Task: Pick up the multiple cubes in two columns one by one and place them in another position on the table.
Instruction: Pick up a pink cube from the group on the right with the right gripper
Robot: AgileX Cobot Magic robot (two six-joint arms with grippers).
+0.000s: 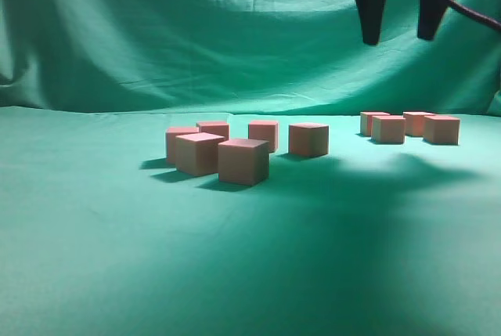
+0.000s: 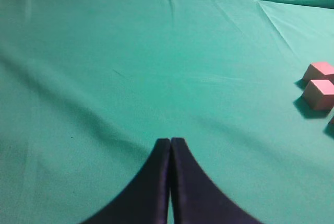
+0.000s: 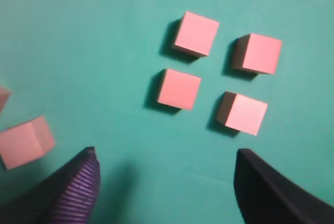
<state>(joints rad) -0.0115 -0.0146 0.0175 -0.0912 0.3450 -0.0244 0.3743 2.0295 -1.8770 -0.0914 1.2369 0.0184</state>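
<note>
Several salmon cubes (image 1: 243, 160) stand in a loose cluster at mid-table, on the green cloth table (image 1: 94, 258). A second set of cubes (image 1: 388, 129) sits in a tight block at the back right. From the right wrist, that block of cubes (image 3: 179, 89) shows as two rows of two. My right gripper (image 1: 399, 36) hangs high above this block, open and empty; in its own view the right gripper (image 3: 165, 153) has only bare cloth between its fingers. My left gripper (image 2: 170, 141) is shut with nothing in it, over bare cloth, with two cubes (image 2: 319, 93) far to its right.
An upright green cloth backdrop (image 1: 196, 30) closes off the back of the table. Two cubes lie at the left edge of the right wrist view. A black cable (image 1: 470, 9) trails from the right gripper.
</note>
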